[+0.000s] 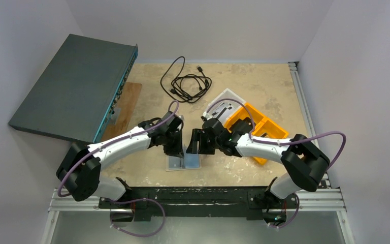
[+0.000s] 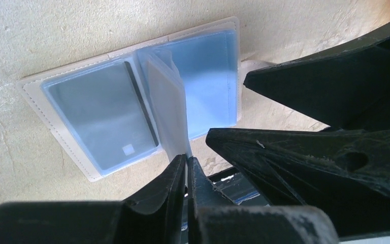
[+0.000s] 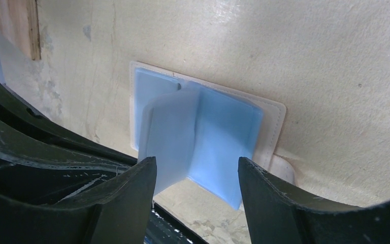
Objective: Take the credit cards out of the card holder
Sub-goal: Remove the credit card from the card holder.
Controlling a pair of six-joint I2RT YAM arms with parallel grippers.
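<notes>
Card holder (image 1: pixel 184 163) lay open and flat on the table (image 1: pixel 264 86), toward 6 o'clock near the front edge, between the two grippers; cream cover down, blue-grey inside up, closure tab (image 3: pixel 283 170) sticking out from one short side. Left gripper (image 2: pixel 187 161) was clamped together on the free edge of a clear sleeve leaf (image 2: pixel 165 101), holding it upright off the spine. Right gripper (image 3: pixel 198 175) stood with jaws well apart and nothing between them, hovering over the holder's near edge. One card (image 2: pixel 101 114) with a dark stripe showed through the flat pocket beside the raised leaf; whether the other pockets were filled could not be told. Judged handling: holder light and floppy, likely to lift or slide unless pinned; sleeves thin, slick and soft, so a pinch on the film alone may buckle it; cards stiff, thin and smooth, best taken by a short edge at the pocket mouth and drawn straight out. Table top was pale, rough and scuffed, probably giving some friction. Around it: a black cable (image 1: pixel 185 81) at 12 o'clock, a white tray (image 1: pixel 227 96) at 1, an orange bin (image 1: pixel 270 129) at 2 to 3, and a wooden board (image 1: pixel 127 101) and a dark flat equipment case (image 1: pixel 76 84) at 10. Bare table lay free to the holder's right.
</notes>
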